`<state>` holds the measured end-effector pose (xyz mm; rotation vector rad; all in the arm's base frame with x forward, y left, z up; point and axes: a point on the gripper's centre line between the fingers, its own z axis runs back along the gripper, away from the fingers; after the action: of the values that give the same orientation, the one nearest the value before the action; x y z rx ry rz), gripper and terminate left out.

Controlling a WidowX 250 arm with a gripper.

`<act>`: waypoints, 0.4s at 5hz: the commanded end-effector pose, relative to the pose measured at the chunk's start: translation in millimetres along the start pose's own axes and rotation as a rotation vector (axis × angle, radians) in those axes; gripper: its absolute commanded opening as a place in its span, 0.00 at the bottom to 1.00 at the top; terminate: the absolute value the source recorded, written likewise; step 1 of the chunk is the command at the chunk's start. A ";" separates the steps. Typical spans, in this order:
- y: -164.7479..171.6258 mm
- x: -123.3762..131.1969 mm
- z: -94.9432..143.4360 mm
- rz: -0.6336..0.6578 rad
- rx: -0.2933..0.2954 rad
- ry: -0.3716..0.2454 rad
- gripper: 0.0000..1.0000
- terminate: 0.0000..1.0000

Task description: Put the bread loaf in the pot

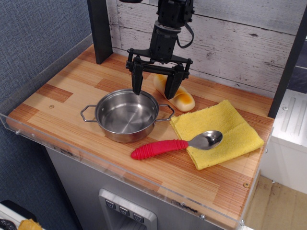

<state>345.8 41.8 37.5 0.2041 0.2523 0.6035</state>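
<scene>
Centre the wide-open end effector (pixel 154 88) over the glossy orange-topped cream bread loaf (pixel 179 98), straddling its short width, then descend.

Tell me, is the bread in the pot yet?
Not yet. The pot holds nothing, and the bread loaf lies on the table behind it, beside the yellow cloth. The pincer hangs open right by the loaf but grips nothing. Left to do: grab the loaf, lift it and drop it in.
</scene>
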 end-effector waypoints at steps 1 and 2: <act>0.4 -0.6 14.2 0.008 -0.021 -0.035 1.00 0.00; -3.5 0.5 21.0 -0.019 -0.021 -0.064 1.00 0.00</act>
<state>352.2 37.5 38.9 0.2079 0.2195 0.5709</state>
